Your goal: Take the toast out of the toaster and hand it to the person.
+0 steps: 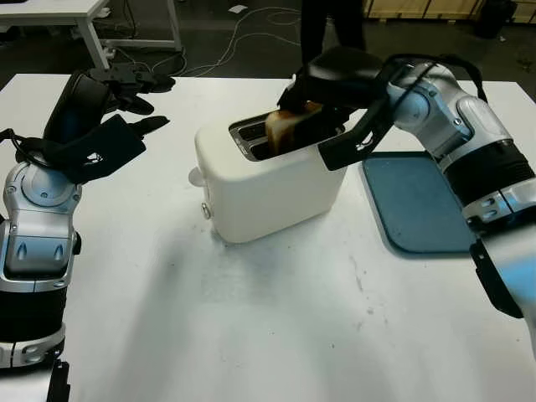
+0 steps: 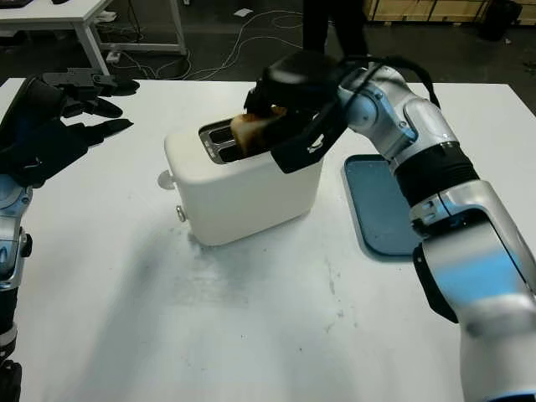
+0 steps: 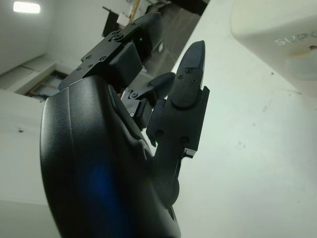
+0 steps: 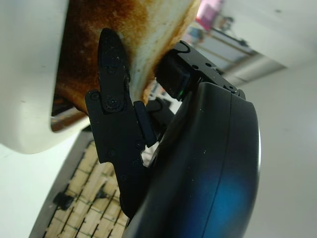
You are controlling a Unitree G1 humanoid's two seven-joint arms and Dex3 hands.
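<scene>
A white toaster (image 1: 264, 188) stands in the middle of the white table (image 1: 276, 327). A browned slice of toast (image 1: 286, 127) sticks up out of its near slot. My right hand (image 1: 322, 96) is over the toaster's right end, its black fingers (image 4: 113, 84) closed around the toast (image 4: 143, 29). My left hand (image 1: 126, 100) hovers open at the table's far left, apart from the toaster. A person's dark legs (image 1: 331, 25) stand beyond the table's far edge.
A blue tray (image 1: 419, 205) lies flat on the table to the right of the toaster, under my right forearm. A white desk (image 1: 84, 21) and loose cables (image 1: 251, 33) are on the floor behind the table.
</scene>
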